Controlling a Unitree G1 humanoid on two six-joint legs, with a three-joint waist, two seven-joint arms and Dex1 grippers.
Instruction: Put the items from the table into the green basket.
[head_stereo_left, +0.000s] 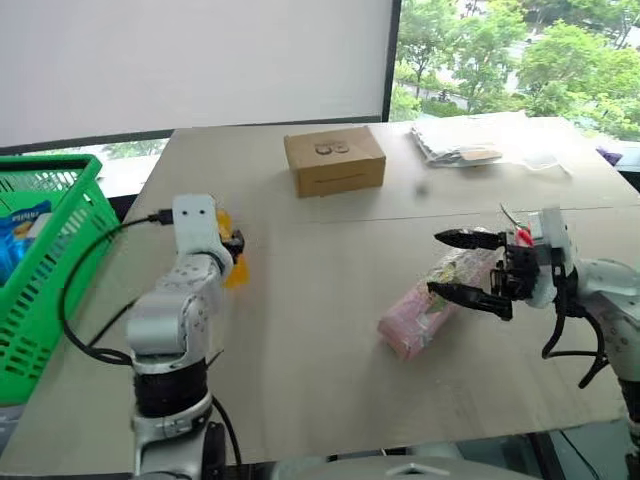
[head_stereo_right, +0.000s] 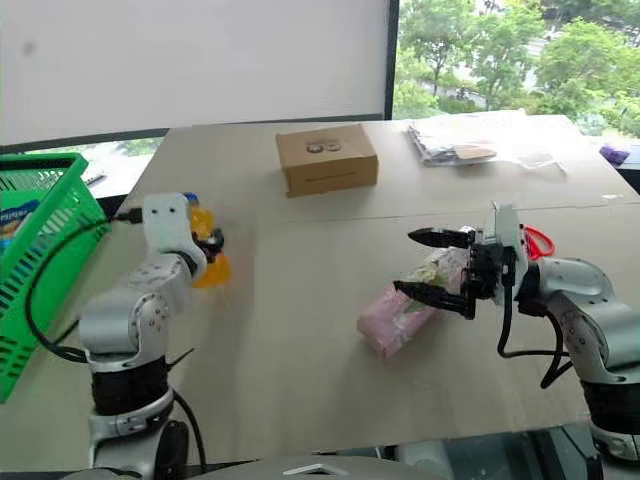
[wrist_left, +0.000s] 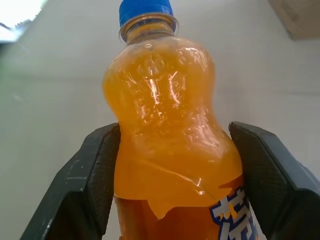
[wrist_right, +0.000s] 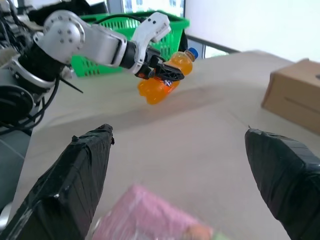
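**Orange bottle clamped in the left hand, pink pack lying by the open right hand**

Orange bottle (head_stereo_left: 236, 262) is sitting between the fingers of the left hand (head_stereo_left: 232, 246) in the left eye view, lifted off the surface (head_stereo_left: 320, 400), with the green basket (head_stereo_left: 60, 290) standing off to that hand's outer side at the surface's edge. The right hand (head_stereo_left: 462, 266) is hanging level with its two black fingers spread wide apart, gripping nothing; the pink pack (head_stereo_left: 430, 305) is lying on the surface just below and beyond its fingertips. A cardboard box (head_stereo_left: 334, 160) is resting farther out, well apart from both hands.

The right eye view is showing the same layout: the bottle's blue cap is peeking out beyond the left hand, and the pack is lying between the right hand's spread fingers and the surface.

In the left wrist view, both fingers (wrist_left: 87, 185) are pressing against the bottle's waist, one on each side, the blue cap (wrist_left: 145, 10) pointing away from the wrist.

In the right wrist view, the right hand's fingers (wrist_right: 75, 185) are standing far apart with the pack's pink end showing low between them. Across the surface, the left hand is carrying the bottle tilted, in front of the basket.
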